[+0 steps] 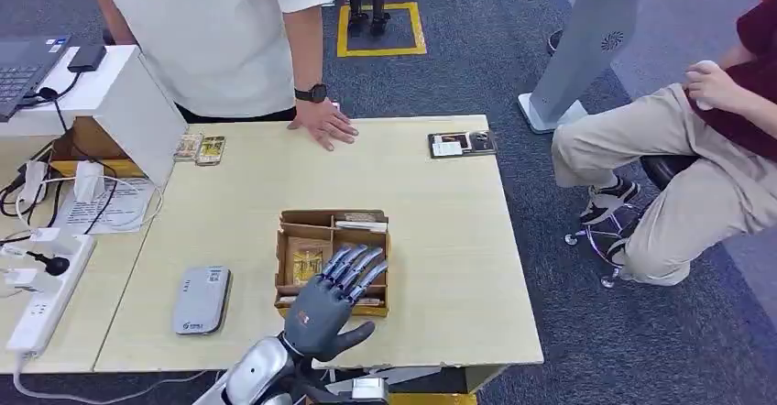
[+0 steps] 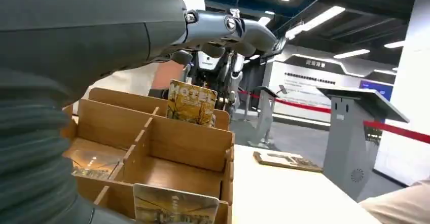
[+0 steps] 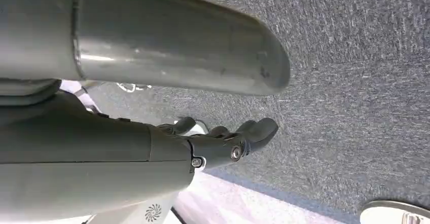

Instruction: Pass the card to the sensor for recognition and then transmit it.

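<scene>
The card (image 2: 191, 102) stands upright on its short edge in a back compartment of the cardboard box (image 1: 286, 260), long axis vertical, printed face toward the wrist camera. The box sits near the table's (image 1: 440, 240) front edge, about mid-width. The left hand (image 1: 334, 300) hovers over the box with fingers spread flat, holding nothing. The right hand (image 3: 223, 145) hangs over the carpet, fingers loosely curled, nothing in it. A grey sensor (image 1: 202, 300) lies near the front left corner.

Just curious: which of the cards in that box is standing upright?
The yellow "Motel" card at the cardboard box's far side stands upright; the others lie flat or lean.
</scene>
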### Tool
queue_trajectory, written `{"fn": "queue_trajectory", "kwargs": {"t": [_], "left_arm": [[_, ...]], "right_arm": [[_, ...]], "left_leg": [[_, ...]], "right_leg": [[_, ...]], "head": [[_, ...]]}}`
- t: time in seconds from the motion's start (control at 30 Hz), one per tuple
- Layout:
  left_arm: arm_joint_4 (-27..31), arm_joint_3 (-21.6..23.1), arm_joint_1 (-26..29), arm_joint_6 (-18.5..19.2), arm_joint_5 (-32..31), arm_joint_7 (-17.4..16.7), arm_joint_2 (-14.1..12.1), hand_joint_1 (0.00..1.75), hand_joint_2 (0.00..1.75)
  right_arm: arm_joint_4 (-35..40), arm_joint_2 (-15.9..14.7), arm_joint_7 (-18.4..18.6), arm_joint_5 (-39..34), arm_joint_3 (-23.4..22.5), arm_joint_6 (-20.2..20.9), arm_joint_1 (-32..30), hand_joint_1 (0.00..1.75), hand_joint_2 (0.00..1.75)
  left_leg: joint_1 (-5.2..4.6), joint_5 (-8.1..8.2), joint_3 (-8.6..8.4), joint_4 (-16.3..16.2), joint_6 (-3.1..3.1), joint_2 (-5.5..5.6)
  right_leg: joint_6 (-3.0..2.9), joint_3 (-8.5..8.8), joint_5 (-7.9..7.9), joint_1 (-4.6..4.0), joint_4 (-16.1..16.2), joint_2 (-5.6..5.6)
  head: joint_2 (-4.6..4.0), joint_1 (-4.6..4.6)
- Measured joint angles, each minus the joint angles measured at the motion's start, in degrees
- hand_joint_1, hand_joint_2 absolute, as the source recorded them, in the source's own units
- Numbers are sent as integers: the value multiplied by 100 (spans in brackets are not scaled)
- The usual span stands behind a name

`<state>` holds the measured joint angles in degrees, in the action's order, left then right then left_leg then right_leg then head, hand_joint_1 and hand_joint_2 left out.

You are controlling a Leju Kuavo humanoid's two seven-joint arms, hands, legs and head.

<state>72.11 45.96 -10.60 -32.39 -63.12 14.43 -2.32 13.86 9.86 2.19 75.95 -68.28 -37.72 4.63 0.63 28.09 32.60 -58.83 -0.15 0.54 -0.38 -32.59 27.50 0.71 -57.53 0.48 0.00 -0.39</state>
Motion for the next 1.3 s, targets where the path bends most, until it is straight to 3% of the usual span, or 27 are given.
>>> {"fn": "queue_trajectory", "kwargs": {"t": [0.17, 0.43, 0.8, 0.93, 1.1, 1.3], "left_arm": [[-234, 99, -104, 180, 20, -79, 81, 0, 175], [-708, 162, -195, 184, -35, -192, 142, 0, 175], [-942, 166, -240, 177, -68, -234, 155, 0, 175], [-999, 166, -250, 9, -359, -499, 175, 0, 175], [-1032, 166, -231, -608, -975, -947, 190, 0, 175], [-754, -20, 43, -710, -1554, -859, 265, 0, 175]], "right_arm": [[0, 0, 0, 7, 22, 17, 5, 0, 0], [-13, 0, 0, 9, 44, 33, 8, 0, 0], [-15, 0, 0, 11, 46, 28, 9, 0, 0], [-15, 0, 0, 9, 48, 28, 10, 0, 0], [-17, 0, 18, -22, 48, 26, 9, 0, 0], [-22, 0, 22, -50, 48, 20, 4, 0, 0]], "left_leg": [[0, 0, 0, 0, 0, 0], [1, 0, 0, 0, 0, 0], [0, 0, 0, 0, 0, 0], [0, 0, 0, 0, 0, 0], [1, 0, 1, 0, 0, 1], [1, 0, 3, 0, 0, 1]], "right_leg": [[0, 0, 0, 0, 0, 0], [0, 0, 0, 0, 0, 0], [0, 0, 0, 0, 0, 0], [0, 0, 0, 0, 0, 0], [0, 1, 0, 0, 0, -1], [0, 0, 0, 0, 0, -1]], "head": [[0, 0], [0, -2], [0, 0], [0, 0], [0, -2], [0, 0]]}}
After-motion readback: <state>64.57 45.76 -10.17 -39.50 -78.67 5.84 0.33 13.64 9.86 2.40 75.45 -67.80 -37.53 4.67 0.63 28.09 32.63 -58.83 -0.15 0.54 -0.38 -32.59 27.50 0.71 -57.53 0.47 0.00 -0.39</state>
